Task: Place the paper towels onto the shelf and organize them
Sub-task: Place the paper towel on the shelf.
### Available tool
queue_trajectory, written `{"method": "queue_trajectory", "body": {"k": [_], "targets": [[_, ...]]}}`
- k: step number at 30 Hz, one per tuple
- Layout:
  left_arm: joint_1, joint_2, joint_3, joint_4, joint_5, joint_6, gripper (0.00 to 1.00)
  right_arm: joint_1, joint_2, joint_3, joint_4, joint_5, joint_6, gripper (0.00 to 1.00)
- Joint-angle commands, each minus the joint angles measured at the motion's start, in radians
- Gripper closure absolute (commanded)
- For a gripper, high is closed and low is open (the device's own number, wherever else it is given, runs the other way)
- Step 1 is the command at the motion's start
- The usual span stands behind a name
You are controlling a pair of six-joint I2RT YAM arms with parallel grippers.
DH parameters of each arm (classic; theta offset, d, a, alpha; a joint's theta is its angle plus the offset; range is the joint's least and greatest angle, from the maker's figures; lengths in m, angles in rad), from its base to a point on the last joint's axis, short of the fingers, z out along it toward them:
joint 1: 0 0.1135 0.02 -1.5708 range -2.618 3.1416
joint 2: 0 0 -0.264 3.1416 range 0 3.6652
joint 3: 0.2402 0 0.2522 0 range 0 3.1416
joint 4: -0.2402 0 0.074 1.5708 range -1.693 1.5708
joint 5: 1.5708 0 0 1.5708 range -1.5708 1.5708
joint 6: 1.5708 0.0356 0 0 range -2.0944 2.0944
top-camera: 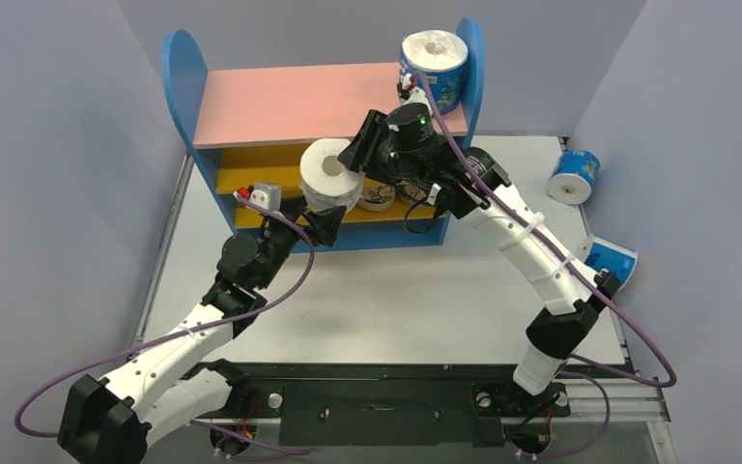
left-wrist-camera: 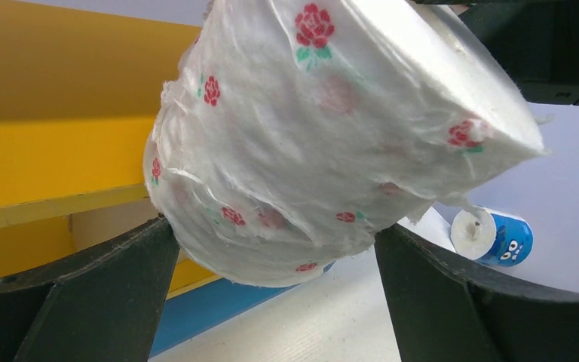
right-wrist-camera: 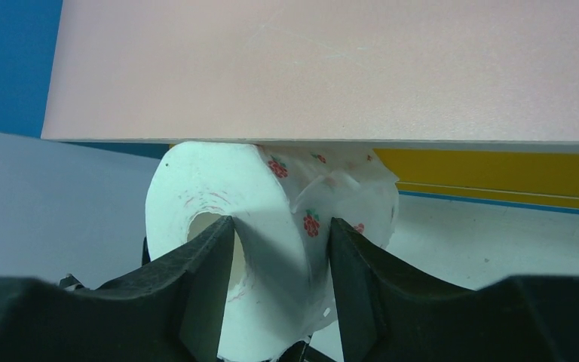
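Note:
A white paper towel roll [top-camera: 331, 172] printed with small red roses hangs in front of the shelf [top-camera: 290, 101], level with its yellow boards. My left gripper [top-camera: 324, 211] comes from below, and its wide-set fingers press on both sides of the roll [left-wrist-camera: 332, 128]. My right gripper [top-camera: 356, 155] reaches in from the right. It pinches the roll's wall [right-wrist-camera: 271, 196], one finger inside the hollow core and the other outside. A blue-and-white roll [top-camera: 435, 63] stands on the pink top board at the right end. Two white printed rolls [top-camera: 379, 196] stand on a lower board.
Two more blue-and-white rolls lie on the table at the right, one far back [top-camera: 574, 176] and one nearer the table's edge [top-camera: 611, 259]. The right arm crosses in front of the shelf's right half. Grey walls close in both sides.

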Motion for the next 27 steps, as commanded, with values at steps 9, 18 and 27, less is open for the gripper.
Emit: {"method": "queue_trajectory", "body": {"k": [9,18,27], "targets": [[-0.012,-0.024,0.025,0.081,-0.036,-0.013,0.04,-0.018,0.030,0.001,0.055,-0.002,0.022,0.57],[-0.012,-0.021,0.020,0.082,-0.055,0.008,0.04,-0.038,0.055,0.003,0.061,-0.016,0.038,0.57],[-0.012,-0.013,0.051,0.033,-0.068,-0.006,0.04,-0.044,0.099,0.040,0.062,-0.019,0.055,0.55]]}}
